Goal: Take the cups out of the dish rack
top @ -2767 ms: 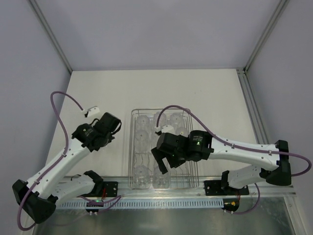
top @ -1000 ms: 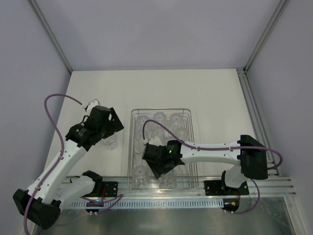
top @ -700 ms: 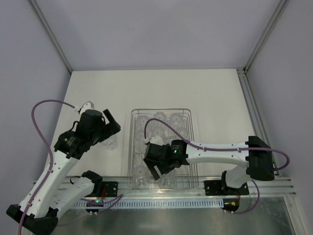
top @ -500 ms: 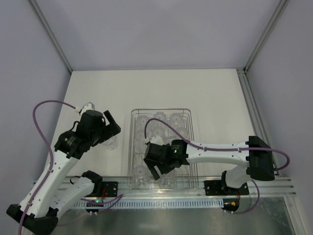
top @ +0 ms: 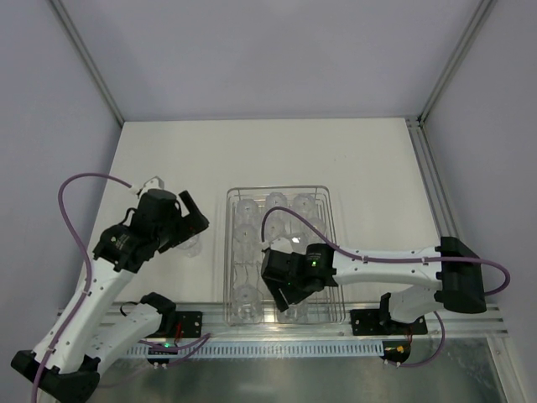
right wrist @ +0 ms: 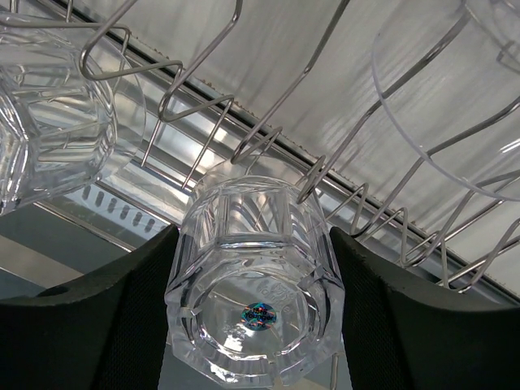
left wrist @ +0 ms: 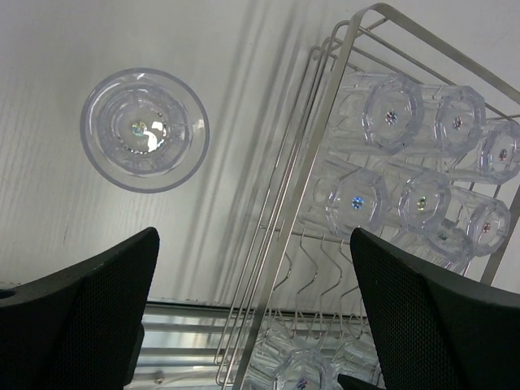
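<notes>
**Right end effector**: clenched on one cup at the near end of the dish rack.
- Relation: the cup sits squarely between the fingers. Its faceted base faces the wrist and its long axis runs along the approach. Its mouth is among the curved prongs, so withdrawal probably follows that axis. The right arm is nearer.

**Left end effector**: released, spread wide, left of the rack over the table. One unloaded cup is below it.

**Cups:** clear, glossy, rigid plastic; round, ribbed.

**Rack:** thin silver wire bars.
</notes>
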Available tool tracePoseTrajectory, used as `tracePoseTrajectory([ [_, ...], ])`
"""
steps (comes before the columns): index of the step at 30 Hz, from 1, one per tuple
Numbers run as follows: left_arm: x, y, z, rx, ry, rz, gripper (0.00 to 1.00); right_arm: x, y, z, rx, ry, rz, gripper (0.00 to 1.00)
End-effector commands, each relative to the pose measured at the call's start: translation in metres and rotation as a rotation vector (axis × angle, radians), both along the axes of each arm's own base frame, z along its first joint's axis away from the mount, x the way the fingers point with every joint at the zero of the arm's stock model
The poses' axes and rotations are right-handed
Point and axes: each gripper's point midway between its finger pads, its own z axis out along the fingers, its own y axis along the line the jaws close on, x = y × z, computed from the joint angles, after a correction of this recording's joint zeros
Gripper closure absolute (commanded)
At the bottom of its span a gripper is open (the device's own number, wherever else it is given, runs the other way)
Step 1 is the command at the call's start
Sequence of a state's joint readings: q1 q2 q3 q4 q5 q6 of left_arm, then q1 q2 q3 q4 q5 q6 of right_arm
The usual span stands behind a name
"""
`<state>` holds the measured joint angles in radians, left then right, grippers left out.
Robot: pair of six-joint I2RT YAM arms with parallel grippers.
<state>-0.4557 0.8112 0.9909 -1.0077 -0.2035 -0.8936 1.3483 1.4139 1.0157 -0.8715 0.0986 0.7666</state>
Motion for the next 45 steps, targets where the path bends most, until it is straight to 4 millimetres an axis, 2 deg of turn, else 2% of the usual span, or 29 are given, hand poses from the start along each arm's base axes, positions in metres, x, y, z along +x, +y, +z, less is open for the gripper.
tracePoseTrajectory([
  [1,0.003,-0.006,0.011,-0.038,-0.016,-0.004,0.0,0.001,-0.019,0.006,-0.053,-0.01,-0.024,0.92],
  [3,0.003,-0.007,0.017,-0.048,-0.026,-0.011,0.0,0.005,-0.017,0.017,-0.032,-0.037,-0.034,0.96],
  [4,0.003,-0.008,0.02,-0.051,-0.035,-0.016,0.0,0.01,-0.009,0.032,0.005,-0.06,-0.043,0.96],
  [6,0.003,-0.012,0.03,-0.074,-0.052,-0.036,0.0,0.021,-0.013,0.053,0.023,-0.112,-0.065,0.96],
  [7,0.003,-0.014,0.036,-0.088,-0.068,-0.047,0.0,0.027,-0.009,0.072,0.062,-0.138,-0.079,0.96],
  [9,0.001,-0.025,0.048,-0.139,-0.095,-0.095,0.0,0.041,-0.019,0.096,0.083,-0.19,-0.115,0.96],
  [10,0.0,-0.03,0.053,-0.162,-0.106,-0.121,0.0,0.047,-0.017,0.114,0.124,-0.209,-0.131,0.96],
  [12,-0.001,-0.044,0.067,-0.236,-0.155,-0.183,0.0,0.061,-0.028,0.133,0.152,-0.237,-0.176,0.96],
  [13,-0.009,-0.059,0.073,-0.303,-0.147,-0.255,0.0,0.065,-0.032,0.152,0.213,-0.251,-0.193,0.96],
  [14,-0.007,-0.069,0.084,-0.354,-0.191,-0.294,0.0,0.069,-0.036,0.16,0.246,-0.256,-0.216,0.96],
  [15,-0.012,-0.078,0.092,-0.417,-0.202,-0.329,0.0,0.082,-0.039,0.17,0.298,-0.269,-0.268,0.96],
  [16,-0.014,-0.086,0.09,-0.464,-0.196,-0.358,0.0,0.077,-0.044,0.182,0.387,-0.244,-0.27,0.96],
  [17,-0.024,-0.1,0.096,-0.544,-0.187,-0.434,0.0,0.08,-0.044,0.188,0.444,-0.241,-0.284,0.96],
  [19,-0.025,-0.117,0.112,-0.709,-0.253,-0.48,0.0,0.086,-0.037,0.2,0.609,-0.213,-0.313,0.96],
  [20,-0.034,-0.124,0.121,-0.787,-0.257,-0.53,0.0,0.077,-0.037,0.215,0.712,-0.195,-0.298,0.96],
  [21,-0.037,-0.128,0.149,-0.893,-0.356,-0.562,0.0,0.087,-0.031,0.23,0.818,-0.217,-0.313,0.96],
  [22,-0.038,-0.13,0.143,-0.937,-0.341,-0.567,0.0,0.077,-0.023,0.22,0.862,-0.126,-0.298,0.96],
  [24,-0.044,-0.133,0.16,-1.012,-0.4,-0.625,0.0,0.075,-0.014,0.239,1.008,-0.123,-0.265,0.96],
  [25,-0.045,-0.135,0.163,-1.056,-0.374,-0.619,0.0,0.073,-0.009,0.226,1.022,-0.079,-0.266,0.96],
  [26,-0.046,-0.136,0.161,-1.073,-0.363,-0.621,0.0,0.069,-0.002,0.24,1.109,-0.054,-0.243,0.96],
  [28,-0.05,-0.136,0.172,-1.116,-0.393,-0.647,0.0,0.068,0.004,0.229,1.129,-0.009,-0.251,0.96],
  [32,-0.058,-0.138,0.179,-1.152,-0.401,-0.695,0.05,0.071,0.012,0.231,1.159,0.017,-0.253,0.96],
  [37,-0.068,-0.141,0.172,-1.124,-0.373,-0.753,0.19,0.083,0.016,0.234,1.189,0.012,-0.285,0.96],
  [42,-0.073,-0.139,0.16,-1.088,-0.346,-0.755,0.19,0.096,0.015,0.239,1.224,-0.001,-0.315,0.96],
  [45,-0.072,-0.141,0.152,-1.077,-0.317,-0.751,0.18,0.098,0.021,0.238,1.237,0.026,-0.308,0.96],
])
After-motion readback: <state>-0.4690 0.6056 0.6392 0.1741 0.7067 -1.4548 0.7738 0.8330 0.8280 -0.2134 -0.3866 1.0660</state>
